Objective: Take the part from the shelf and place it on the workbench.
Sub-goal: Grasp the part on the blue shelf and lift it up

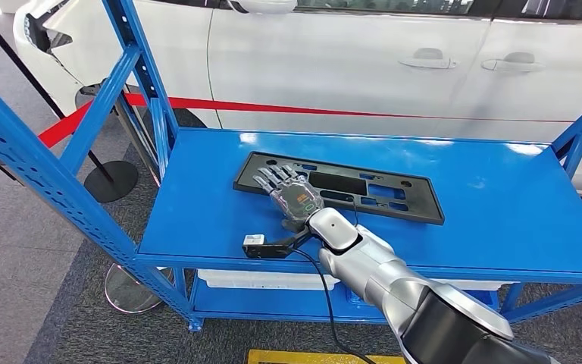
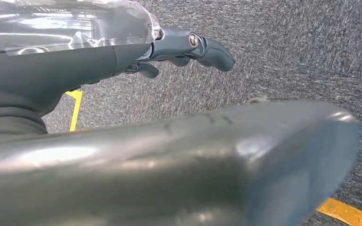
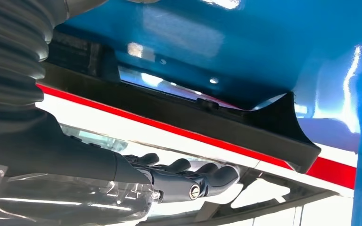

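Note:
The part is a flat black plastic plate (image 1: 417,202) with several cut-outs, lying flat on the blue shelf top (image 1: 492,220) toward its back left. My right hand (image 1: 291,194) reaches over the plate's left end, palm down and fingers stretched out and apart, gripping nothing. In the right wrist view the plate's dark edge (image 3: 245,129) runs across the blue shelf (image 3: 226,42), with my right hand (image 3: 179,181) spread close over it and a gap between them. My left hand (image 2: 122,52) hangs over grey floor, holding nothing, its fingers loosely extended.
A white car (image 1: 364,61) with a red barrier belt in front of it stands right behind the shelf. Blue slanted uprights (image 1: 38,174) frame the shelf's left side, and another (image 1: 580,129) its right. A stanchion base (image 1: 110,180) sits on the floor at the left. A white tray (image 1: 258,279) lies on the lower shelf.

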Robot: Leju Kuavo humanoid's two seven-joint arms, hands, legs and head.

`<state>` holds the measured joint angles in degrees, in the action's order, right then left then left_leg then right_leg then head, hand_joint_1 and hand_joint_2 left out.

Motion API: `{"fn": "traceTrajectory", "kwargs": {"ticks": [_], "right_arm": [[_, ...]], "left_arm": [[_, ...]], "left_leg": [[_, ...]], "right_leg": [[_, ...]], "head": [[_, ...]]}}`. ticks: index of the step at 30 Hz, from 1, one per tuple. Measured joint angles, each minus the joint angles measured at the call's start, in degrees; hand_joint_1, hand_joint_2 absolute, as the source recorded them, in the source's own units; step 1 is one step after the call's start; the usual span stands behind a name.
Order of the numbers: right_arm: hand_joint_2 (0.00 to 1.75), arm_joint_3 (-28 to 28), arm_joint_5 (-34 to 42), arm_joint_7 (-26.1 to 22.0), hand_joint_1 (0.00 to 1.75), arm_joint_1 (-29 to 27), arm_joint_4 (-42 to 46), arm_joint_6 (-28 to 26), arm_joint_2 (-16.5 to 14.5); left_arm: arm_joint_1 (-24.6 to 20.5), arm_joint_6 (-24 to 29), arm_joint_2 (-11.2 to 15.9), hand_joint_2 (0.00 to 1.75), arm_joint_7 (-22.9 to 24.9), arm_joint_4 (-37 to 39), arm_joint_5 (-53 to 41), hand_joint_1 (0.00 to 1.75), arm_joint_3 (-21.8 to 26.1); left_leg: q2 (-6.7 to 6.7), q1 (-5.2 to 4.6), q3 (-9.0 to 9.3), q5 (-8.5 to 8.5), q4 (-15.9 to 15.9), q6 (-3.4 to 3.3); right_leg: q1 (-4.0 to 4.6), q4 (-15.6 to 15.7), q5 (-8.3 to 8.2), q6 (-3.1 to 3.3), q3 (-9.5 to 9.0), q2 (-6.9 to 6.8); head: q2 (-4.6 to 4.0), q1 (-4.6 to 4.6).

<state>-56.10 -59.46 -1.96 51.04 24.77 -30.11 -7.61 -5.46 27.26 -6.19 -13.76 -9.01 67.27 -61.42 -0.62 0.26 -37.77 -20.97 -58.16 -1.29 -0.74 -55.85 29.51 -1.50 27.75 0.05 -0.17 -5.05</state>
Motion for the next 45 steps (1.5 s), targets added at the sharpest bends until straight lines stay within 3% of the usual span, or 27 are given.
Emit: {"fn": "traceTrajectory", "kwargs": {"ticks": [14, 22, 26, 33, 40, 45], "right_arm": [[1.75, 4.8, -8.9, 11.3, 0.0, 2.5, -2.7, 5.0, 1.7], [1.75, 9.4, -9.4, 12.4, 0.0, 4.7, -5.5, 7.4, 5.4], [1.75, 11.5, -8.6, 11.3, 1.75, 5.0, -6.3, 7.3, 7.3], [1.75, 15.6, -7.4, 5.6, 1.75, 5.5, -6.7, 3.2, 9.5], [1.75, 19.6, -4.4, -0.9, 1.75, 8.3, -6.4, -1.5, 9.7], [1.75, 21.0, -3.9, -2.2, 1.75, 10.3, -6.4, -1.6, 9.7]], "left_arm": [[0.1, -0.4, 0.0, 0.0, 0.4, 0.0, -0.3, 0.0, -1.4], [0.1, -0.2, 0.0, 0.0, 1.3, 0.0, 0.0, 0.0, -1.8], [0.2, -0.1, 0.0, 0.0, 1.5, 0.0, 0.2, 0.0, -1.9], [0.1, -0.1, 0.0, 0.0, 0.5, 0.0, 1.1, 0.0, -1.9], [0.1, -0.1, 0.1, 0.0, -0.6, 0.0, 1.7, 0.0, -1.9], [0.1, -0.1, 0.1, 0.0, -0.7, 0.0, 1.8, 0.0, -1.9]], "left_leg": [[0.0, -0.01, 0.02, 0.03, 0.0, -0.01], [-0.04, -0.05, 0.01, 0.07, 0.0, -0.02], [-0.04, -0.06, 0.01, 0.07, 0.0, -0.02], [-0.02, -0.05, 0.01, 0.07, 0.0, -0.02], [-0.01, -0.05, 0.01, 0.07, 0.0, -0.01], [-0.02, -0.04, 0.01, 0.07, 0.0, -0.01]], "right_leg": [[-0.01, 0.0, -0.02, -0.01, -0.03, -0.01], [-0.03, 0.0, -0.08, -0.08, -0.03, -0.02], [-0.03, 0.0, -0.08, -0.09, -0.03, -0.02], [-0.01, 0.0, -0.11, -0.13, -0.01, 0.0], [-0.01, -0.1, -0.1, -0.14, 0.02, 0.0], [-0.01, -0.1, -0.1, -0.14, 0.01, 0.0]], "head": [[0.0, 0.0], [0.0, 0.0], [0.0, 0.0], [0.0, 0.0], [0.0, 0.0], [0.0, 0.0]]}}
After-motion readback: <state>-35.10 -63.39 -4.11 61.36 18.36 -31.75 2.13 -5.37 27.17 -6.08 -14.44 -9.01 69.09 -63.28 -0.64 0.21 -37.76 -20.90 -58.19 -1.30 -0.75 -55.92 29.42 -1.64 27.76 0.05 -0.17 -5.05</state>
